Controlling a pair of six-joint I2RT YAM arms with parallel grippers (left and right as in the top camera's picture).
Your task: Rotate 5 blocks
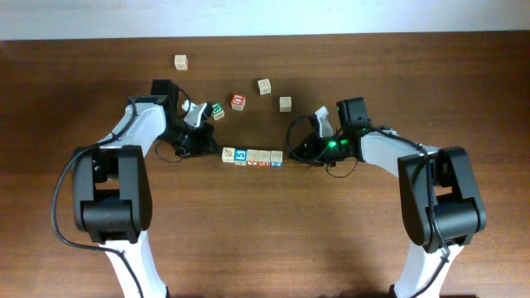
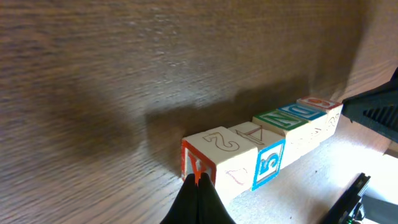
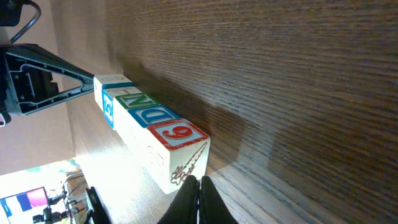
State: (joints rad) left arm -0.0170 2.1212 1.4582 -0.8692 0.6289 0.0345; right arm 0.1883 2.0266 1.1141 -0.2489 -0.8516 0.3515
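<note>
A: Where did the task's blocks sit?

B: A row of five small pale wooden alphabet cubes [image 1: 252,156] lay mid-table on the dark brown wood-grain table [image 1: 265,240]. They sat side by side, faces touching, and the row ran left to right between the two arms.

A: Left gripper?

B: The left gripper [image 1: 205,149] was at the row's left end. In the left wrist view its fingers [image 2: 198,190] were pressed together with nothing between them. The tip was right at the red-edged end cube [image 2: 214,152], the one with a "2" on its back side. I couldn't tell whether it touched.

A: Right gripper?

B: The right gripper [image 1: 295,153] was at the opposite end, fingers [image 3: 199,193] likewise together and empty. It was just beside the end cube with a red-framed back side.

A: Anything else on the table?

B: Loose cubes of the same kind sat behind the row, well apart from it. One lay far back on the left [image 1: 180,62]. There was also a green-faced one [image 1: 218,110], a red-faced one [image 1: 238,102] and two pale ones [image 1: 263,86] [image 1: 285,103].
</note>
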